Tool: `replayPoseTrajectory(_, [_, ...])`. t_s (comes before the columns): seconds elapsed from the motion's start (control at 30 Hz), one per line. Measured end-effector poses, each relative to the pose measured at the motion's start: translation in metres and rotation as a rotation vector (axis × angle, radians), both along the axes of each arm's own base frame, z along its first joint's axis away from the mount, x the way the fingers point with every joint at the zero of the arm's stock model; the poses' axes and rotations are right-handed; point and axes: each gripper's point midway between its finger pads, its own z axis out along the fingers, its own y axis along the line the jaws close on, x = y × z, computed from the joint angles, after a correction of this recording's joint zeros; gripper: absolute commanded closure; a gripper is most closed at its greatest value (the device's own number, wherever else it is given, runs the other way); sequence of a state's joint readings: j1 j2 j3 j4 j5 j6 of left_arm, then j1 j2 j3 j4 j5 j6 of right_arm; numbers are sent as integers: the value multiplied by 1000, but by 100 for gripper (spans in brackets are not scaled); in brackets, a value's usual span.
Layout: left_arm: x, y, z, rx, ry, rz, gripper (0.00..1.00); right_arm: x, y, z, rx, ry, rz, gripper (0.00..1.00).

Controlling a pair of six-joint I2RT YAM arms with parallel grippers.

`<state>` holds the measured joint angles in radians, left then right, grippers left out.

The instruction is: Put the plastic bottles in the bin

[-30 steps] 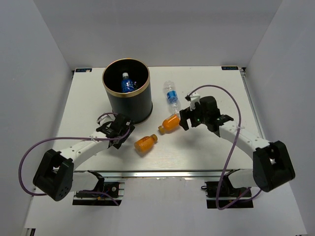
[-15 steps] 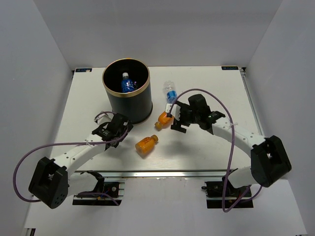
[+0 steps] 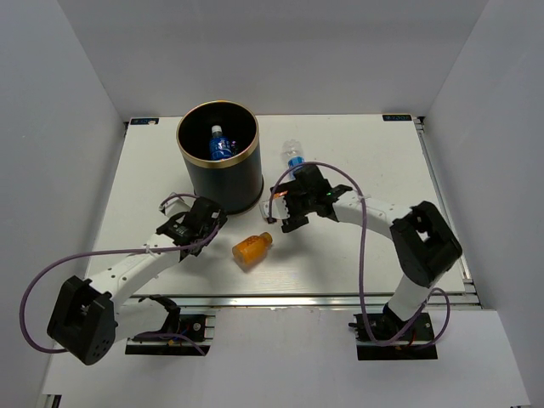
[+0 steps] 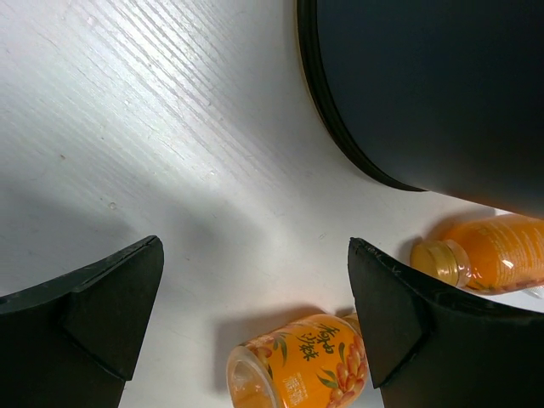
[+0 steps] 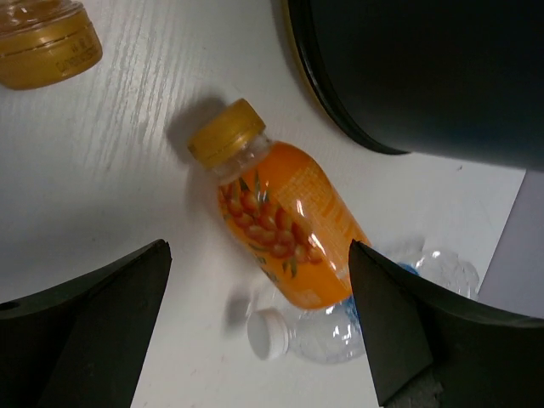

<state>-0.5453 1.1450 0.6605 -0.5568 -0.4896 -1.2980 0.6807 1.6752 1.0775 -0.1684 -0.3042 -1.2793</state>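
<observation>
1. Four bottles are in view, two clear and two orange.
2. One clear bottle in the bin lies on the floor of the bin, with its white cap toward the far wall.
3. The clear bottle on the table lies on its side just right of the bin. Its near end is hidden under the right arm.
4. The right gripper hangs low over the far orange bottle with its fingers wide apart. That bottle lies on its side between them on the table. Bare table shows between it and the left finger, so it is not clamped.
5. In the right wrist view, the far orange bottle's cap points up and to the left. The white cap of the clear bottle on the table sits just beside its base. Whether the two touch cannot be told.
6. The near orange bottle lies on its side closer to the arms, between the two grippers and apart from the bin.
7. The left gripper sits low, just in front of the bin on its left side. Its fingers are spread and there is only table between the tips.
8. In the left wrist view, the near orange bottle shows low between the fingers. The top view puts it apart from that gripper.
</observation>
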Motion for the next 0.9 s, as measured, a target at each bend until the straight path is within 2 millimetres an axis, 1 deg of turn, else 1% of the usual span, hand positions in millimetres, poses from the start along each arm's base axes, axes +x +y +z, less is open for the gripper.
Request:
replayPoseTrajectory(0.13, [-1, 4, 2, 9, -5, 8, 2, 9, 12, -27, -57, -44, 32, 11])
replayPoseTrajectory(0.17, [-2, 5, 3, 15, -6, 11, 2, 13, 14, -32, -70, -55, 34, 13])
replayPoseTrajectory(0.23, [-2, 7, 3, 21, -7, 16, 2, 27, 19, -36, -82, -104, 23, 14])
replayPoseTrajectory(0.27, [-2, 7, 3, 23, -8, 16, 2, 33, 20, -37, -87, -121, 16, 18])
replayPoseTrajectory(0.33, [-2, 7, 4, 23, -13, 17, 2, 43, 21, -40, -96, -154, 1, 21])
replayPoseTrajectory(0.47, [-3, 9, 3, 23, -19, 19, 2, 54, 22, -50, -121, -188, -25, 33])
replayPoseTrajectory(0.53, [-4, 9, 3, 24, -18, 19, 2, 62, 25, -48, -120, -213, -39, 36])
replayPoseTrajectory(0.57, [-4, 10, 3, 24, -18, 20, 2, 65, 25, -49, -122, -224, -46, 43])
replayPoseTrajectory(0.6, [-4, 10, 3, 24, -18, 20, 2, 69, 26, -49, -120, -239, -55, 47])
replayPoseTrajectory(0.63, [-4, 10, 3, 24, -18, 20, 2, 71, 27, -48, -116, -250, -61, 54])
replayPoseTrajectory(0.77, [-4, 10, 3, 30, -18, 19, 2, 71, 29, -47, -102, -247, -67, 69])
replayPoseTrajectory(0.8, [-4, 11, 3, 35, -19, 15, 2, 69, 30, -47, -95, -244, -67, 70])
replayPoseTrajectory(0.87, [-4, 13, 3, 64, -17, -5, 2, 59, 27, -45, -84, -229, -62, 74])
replayPoseTrajectory(0.9, [-4, 14, 3, 79, -14, -16, 2, 51, 25, -42, -72, -218, -56, 74])
